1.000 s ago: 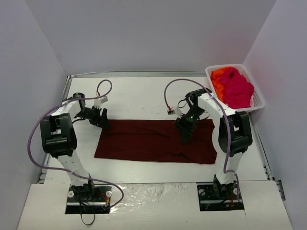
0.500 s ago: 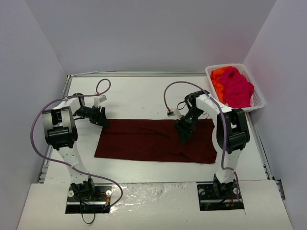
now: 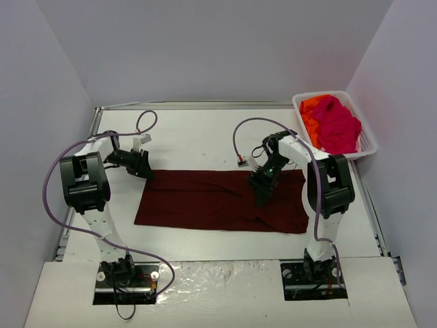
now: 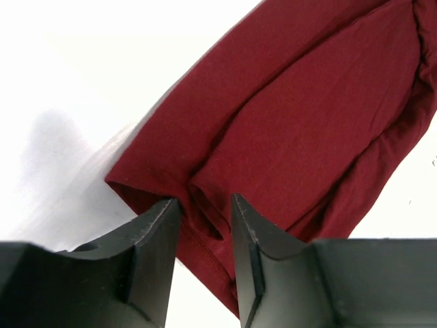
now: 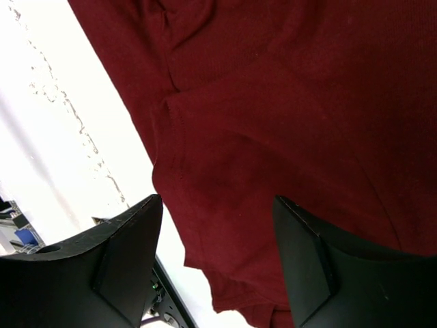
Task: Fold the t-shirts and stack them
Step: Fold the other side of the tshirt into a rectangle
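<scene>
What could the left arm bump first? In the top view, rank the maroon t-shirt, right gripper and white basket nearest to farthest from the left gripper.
1. maroon t-shirt: its far-left corner lies at the left gripper.
2. right gripper: over the cloth's right part.
3. white basket: far-right corner.

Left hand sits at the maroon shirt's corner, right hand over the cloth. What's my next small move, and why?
Probably close the left hand on the maroon shirt at its corner before lifting. The left wrist view shows a ridge of cloth between its fingers, which look not yet pinched. The right hand is open over the shirt, gripping nothing.
</scene>
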Controlling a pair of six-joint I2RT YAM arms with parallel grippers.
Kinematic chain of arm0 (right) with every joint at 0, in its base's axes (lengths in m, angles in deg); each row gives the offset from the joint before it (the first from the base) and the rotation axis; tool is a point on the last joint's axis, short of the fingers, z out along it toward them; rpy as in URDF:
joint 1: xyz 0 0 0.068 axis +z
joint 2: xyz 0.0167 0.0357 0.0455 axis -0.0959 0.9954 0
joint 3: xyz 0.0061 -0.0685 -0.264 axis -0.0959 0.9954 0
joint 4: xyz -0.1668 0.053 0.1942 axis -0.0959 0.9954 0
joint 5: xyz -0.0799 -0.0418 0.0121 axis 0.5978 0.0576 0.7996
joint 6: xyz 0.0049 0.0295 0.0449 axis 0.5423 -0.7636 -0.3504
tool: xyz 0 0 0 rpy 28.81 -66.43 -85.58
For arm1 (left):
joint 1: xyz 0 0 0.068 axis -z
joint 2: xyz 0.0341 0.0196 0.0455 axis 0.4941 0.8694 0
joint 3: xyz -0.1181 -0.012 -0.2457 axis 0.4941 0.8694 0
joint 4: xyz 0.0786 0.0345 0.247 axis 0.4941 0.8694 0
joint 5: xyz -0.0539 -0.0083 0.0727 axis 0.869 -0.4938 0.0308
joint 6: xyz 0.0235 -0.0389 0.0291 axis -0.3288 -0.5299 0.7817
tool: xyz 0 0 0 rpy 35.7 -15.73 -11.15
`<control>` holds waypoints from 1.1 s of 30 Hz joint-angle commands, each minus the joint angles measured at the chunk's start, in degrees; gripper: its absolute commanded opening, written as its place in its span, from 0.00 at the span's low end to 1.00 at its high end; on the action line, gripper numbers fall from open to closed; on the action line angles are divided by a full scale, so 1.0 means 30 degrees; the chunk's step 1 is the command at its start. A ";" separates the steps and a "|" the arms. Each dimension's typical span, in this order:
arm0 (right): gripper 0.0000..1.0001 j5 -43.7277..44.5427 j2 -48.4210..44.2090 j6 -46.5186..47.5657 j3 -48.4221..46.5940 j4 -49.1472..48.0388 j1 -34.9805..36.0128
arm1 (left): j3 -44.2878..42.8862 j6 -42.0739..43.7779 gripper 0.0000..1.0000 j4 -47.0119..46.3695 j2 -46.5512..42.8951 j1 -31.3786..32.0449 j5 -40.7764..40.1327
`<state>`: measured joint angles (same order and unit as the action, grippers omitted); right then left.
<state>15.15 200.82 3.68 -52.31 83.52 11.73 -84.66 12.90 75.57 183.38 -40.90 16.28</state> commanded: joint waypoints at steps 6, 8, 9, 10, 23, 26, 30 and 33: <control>0.63 0.0337 0.0989 -0.0119 0.0671 -0.0079 -0.0266 | -0.2291 0.0331 0.33 0.1122 -0.0263 -0.0192 0.0884; 0.64 0.0337 0.1078 -0.0177 0.0846 -0.0283 -0.0296 | -0.2554 0.0331 0.33 0.1209 0.0029 -0.0192 0.0972; 0.64 0.0424 0.1165 -0.0177 0.0934 -0.0314 -0.0296 | -0.2585 0.0331 0.33 0.1210 0.0118 -0.0192 0.1059; 0.64 0.0454 0.1195 -0.0235 0.0993 -0.0372 -0.0296 | -0.2614 0.0331 0.33 0.1210 0.0293 -0.0192 0.1060; 0.66 0.0864 0.1635 -0.0441 0.1286 -0.0841 -0.0354 | -0.2087 0.1412 0.31 0.2115 0.0441 -0.0192 0.1382; 0.66 0.0981 0.1635 -0.0528 0.1374 -0.0959 -0.0354 | -0.1853 0.1677 0.28 0.2205 0.0499 -0.0192 0.1470; 0.66 0.1128 0.1723 -0.0646 0.1433 -0.1134 -0.0354 | -0.1589 0.2117 0.24 0.2498 0.0675 -0.0163 0.1529; 0.66 0.1216 0.1810 -0.0734 0.1491 -0.1193 -0.0354 | -0.1414 0.2322 0.24 0.2528 0.0938 -0.0134 0.1382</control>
<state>15.83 204.32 1.30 -49.73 80.33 11.01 -89.40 16.63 80.81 185.92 -40.94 18.62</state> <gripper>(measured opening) 0.659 0.243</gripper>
